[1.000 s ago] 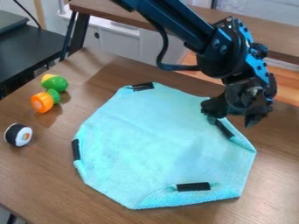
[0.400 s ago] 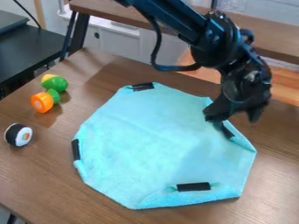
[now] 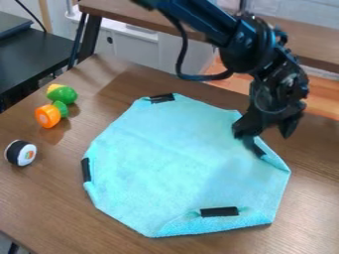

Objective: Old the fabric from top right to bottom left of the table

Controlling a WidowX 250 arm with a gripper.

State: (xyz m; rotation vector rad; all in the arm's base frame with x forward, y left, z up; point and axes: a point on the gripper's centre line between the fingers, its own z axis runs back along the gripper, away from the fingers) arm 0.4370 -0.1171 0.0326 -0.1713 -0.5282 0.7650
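Got a brown wood-grain table (image 3: 39,198) up front, w/ white cabinet (image 3: 136,52) & wooden bench (image 3: 159,19) behind, plus dark table (image 3: 33,59) at far L of view. And now, vs. a sec ago: seeing gripper (image 3: 266,133) turned at the wrist, w/ finger over cloth side a touch lower in view. Same spot & same shape for turquoise cloth (image 3: 179,163), no visible shift. Lying flat mid-table, w/ black strips (image 3: 220,212) along four edges & turned-over bits by the lower & R-hand ones. Mostly below & L of gripper in view, reaching w/ upper-R edge right under one fingertip, just beside the strip there; can't tell if touching. Spread apart at the fingers, w/ other fingertip out past cloth, over bare wood. Over on L side of table, spotting yellow-green toy (image 3: 62,94), orange-green toy (image 3: 49,115) & toy sushi roll (image 3: 21,153), all well apart from cloth.
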